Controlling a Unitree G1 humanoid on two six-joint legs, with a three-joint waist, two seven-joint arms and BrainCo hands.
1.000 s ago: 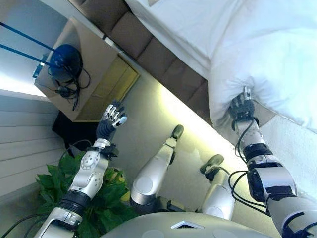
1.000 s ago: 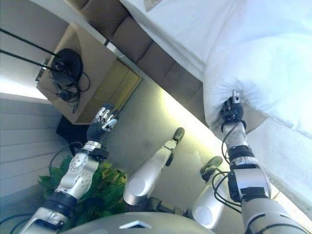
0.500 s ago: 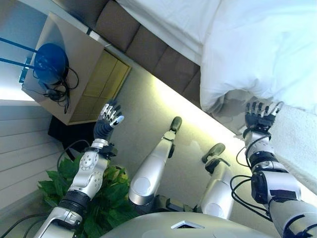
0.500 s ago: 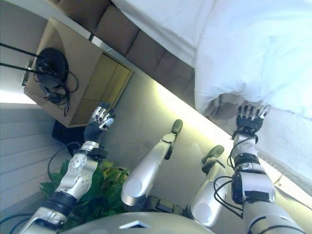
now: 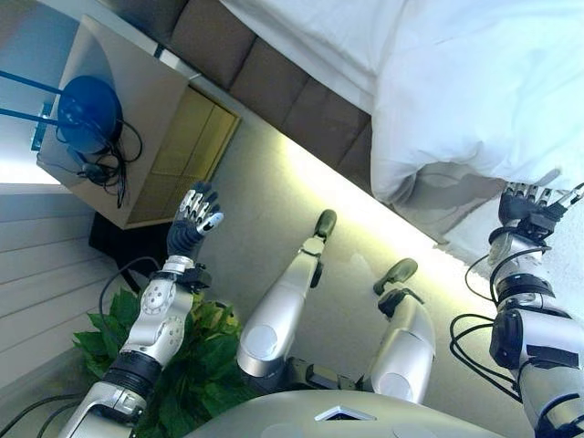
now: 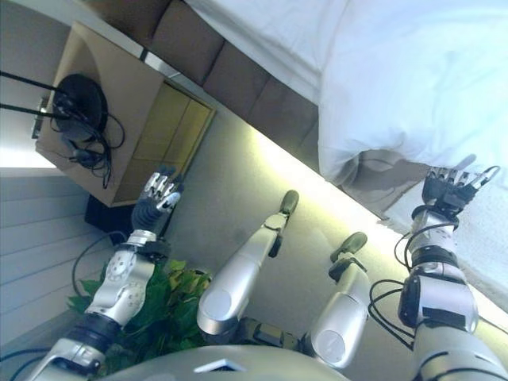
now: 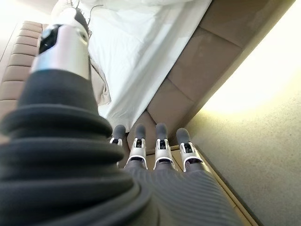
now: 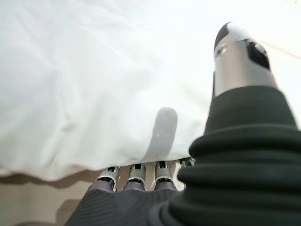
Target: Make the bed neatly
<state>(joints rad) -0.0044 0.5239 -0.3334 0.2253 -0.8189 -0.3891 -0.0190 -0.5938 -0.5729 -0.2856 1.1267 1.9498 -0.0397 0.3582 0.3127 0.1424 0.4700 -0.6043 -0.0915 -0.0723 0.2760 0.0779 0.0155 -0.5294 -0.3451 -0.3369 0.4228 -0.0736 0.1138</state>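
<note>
Currently: puffy white duvet (image 5: 474,91) upper right of frame, edge overhanging brown padded bed base (image 5: 274,87). Right hand (image 6: 452,189) fingers spread beneath edge, holding nothing; left hand (image 5: 190,224) spread, idle. Risk: duvet sags, slides floorward.

- Fingertips of the right hand (image 8: 141,176) tucked out of sight beneath the white duvet (image 8: 84,80) hem.
- Duvet and white sheet (image 5: 310,36) cut off by the frame edges.
- Brown bed base (image 5: 274,91) partly covered by bedding.
</note>
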